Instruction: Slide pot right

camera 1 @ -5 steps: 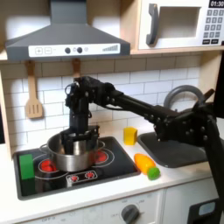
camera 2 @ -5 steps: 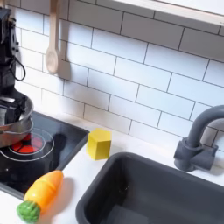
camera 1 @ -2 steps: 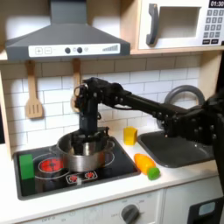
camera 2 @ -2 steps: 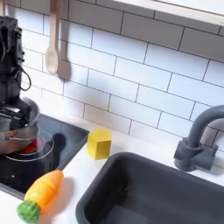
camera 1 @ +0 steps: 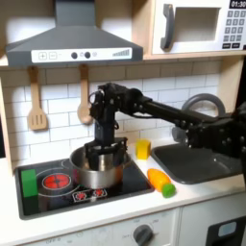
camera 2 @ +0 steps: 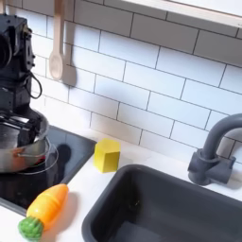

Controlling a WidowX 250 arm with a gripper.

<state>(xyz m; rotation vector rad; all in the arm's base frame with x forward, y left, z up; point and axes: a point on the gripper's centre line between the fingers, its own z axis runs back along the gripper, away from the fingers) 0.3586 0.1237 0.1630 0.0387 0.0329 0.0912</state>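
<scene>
The shiny silver pot (camera 1: 99,171) stands on the black stovetop (camera 1: 130,184), over its right burner in the first exterior view, and it sits at the second exterior view's left edge (camera 2: 19,154). My gripper (camera 1: 103,152) reaches straight down onto the pot's rim, and its black fingers (camera 2: 36,125) dip into the pot. The jaws are wide open at the rim, though their tips are partly hidden by the pot wall.
A green block (camera 1: 29,181) lies on the stove's left part beside a red burner (camera 1: 56,180). A yellow block (camera 1: 142,148) and a carrot (camera 1: 160,182) lie between stove and sink (camera 1: 197,161). Wooden utensils (camera 1: 36,110) hang on the tiled wall.
The pot and my gripper have moved together to the first exterior view's right, from the left burner toward the right one, uncovering the red left burner.
</scene>
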